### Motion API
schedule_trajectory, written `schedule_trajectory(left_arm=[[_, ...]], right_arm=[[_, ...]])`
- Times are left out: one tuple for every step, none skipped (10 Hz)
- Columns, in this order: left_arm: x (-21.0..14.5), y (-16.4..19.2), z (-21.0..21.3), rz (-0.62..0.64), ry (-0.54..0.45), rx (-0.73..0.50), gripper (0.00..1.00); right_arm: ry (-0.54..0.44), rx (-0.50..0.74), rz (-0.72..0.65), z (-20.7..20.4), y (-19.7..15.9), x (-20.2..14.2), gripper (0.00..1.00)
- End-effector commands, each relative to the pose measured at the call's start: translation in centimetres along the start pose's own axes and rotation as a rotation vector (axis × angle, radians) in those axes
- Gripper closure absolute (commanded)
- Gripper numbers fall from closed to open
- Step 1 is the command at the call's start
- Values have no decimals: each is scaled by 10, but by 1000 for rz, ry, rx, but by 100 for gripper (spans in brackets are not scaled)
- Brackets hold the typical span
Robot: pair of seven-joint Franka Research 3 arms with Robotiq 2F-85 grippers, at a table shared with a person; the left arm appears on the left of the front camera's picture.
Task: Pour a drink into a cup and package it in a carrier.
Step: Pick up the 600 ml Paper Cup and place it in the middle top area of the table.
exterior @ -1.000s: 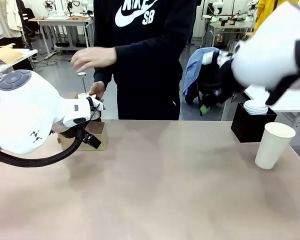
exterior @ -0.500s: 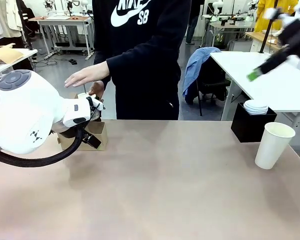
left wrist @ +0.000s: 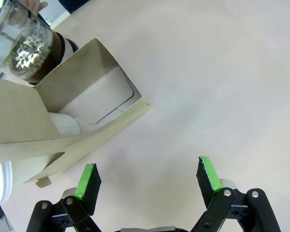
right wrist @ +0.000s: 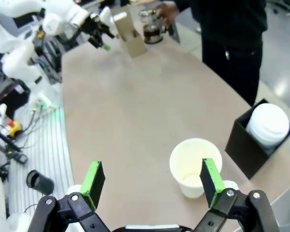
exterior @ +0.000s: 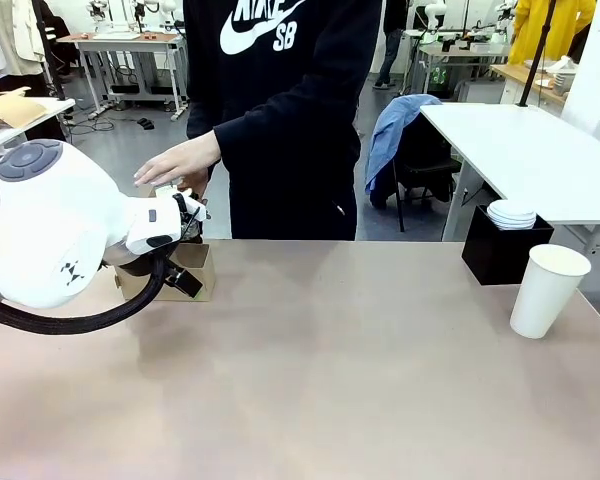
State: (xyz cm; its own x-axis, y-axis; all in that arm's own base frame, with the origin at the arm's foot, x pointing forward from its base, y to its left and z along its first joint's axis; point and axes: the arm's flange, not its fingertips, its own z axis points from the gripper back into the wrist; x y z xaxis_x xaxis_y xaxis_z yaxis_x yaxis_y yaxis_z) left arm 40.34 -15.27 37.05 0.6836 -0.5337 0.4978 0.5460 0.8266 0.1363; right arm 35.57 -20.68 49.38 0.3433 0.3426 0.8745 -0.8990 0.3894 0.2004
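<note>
The tall white paper cup point(exterior: 548, 290) stands empty at the table's right end, also seen from above as the cup point(right wrist: 195, 166). My right gripper point(right wrist: 152, 181) hangs open high above it. The dark brown drink point(right wrist: 151, 33) fills the bottom of a glass press pot point(left wrist: 19, 43) at the far left, where the person's hand point(exterior: 180, 160) rests on its top. My left gripper point(left wrist: 147, 179) is open and holds nothing, just in front of a small brown cardboard box point(exterior: 185, 272) that stands beside the pot. The carrier is that cardboard box.
A black square box point(exterior: 500, 255) holding a stack of white lids point(exterior: 512, 212) stands behind the cup. The person stands at the table's far edge. The bulky left arm point(exterior: 50, 240) covers the table's left end. A cable point(exterior: 80, 322) loops beneath it.
My right arm has swung up and out of the front view. The person's hand has come down from above the plunger onto the pot's top. The left arm has not moved.
</note>
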Motion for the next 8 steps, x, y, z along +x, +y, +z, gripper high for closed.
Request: schedule_trajectory(left_arm=[[0,1,0,2,0,-1,0],[0,1,0,2,0,-1,0],[0,1,0,2,0,-1,0],[0,1,0,2,0,-1,0],[0,1,0,2,0,-1,0],[0,1,0,2,0,-1,0],[0,1,0,2,0,-1,0],[0,1,0,2,0,-1,0]], right_arm=[[-109,22,63,-6,-16,-35,0],[-146,-1,69,-8,-19,-47,0],[-48,3,13,3,-3,-28,0],[-48,3,13,3,-3,-28,0],[-48,3,13,3,-3,-28,0],[-48,3,13,3,-3,-28,0],[-48,3,13,3,-3,-28,0],[-49,-4,35,-1,-9,-35,0]])
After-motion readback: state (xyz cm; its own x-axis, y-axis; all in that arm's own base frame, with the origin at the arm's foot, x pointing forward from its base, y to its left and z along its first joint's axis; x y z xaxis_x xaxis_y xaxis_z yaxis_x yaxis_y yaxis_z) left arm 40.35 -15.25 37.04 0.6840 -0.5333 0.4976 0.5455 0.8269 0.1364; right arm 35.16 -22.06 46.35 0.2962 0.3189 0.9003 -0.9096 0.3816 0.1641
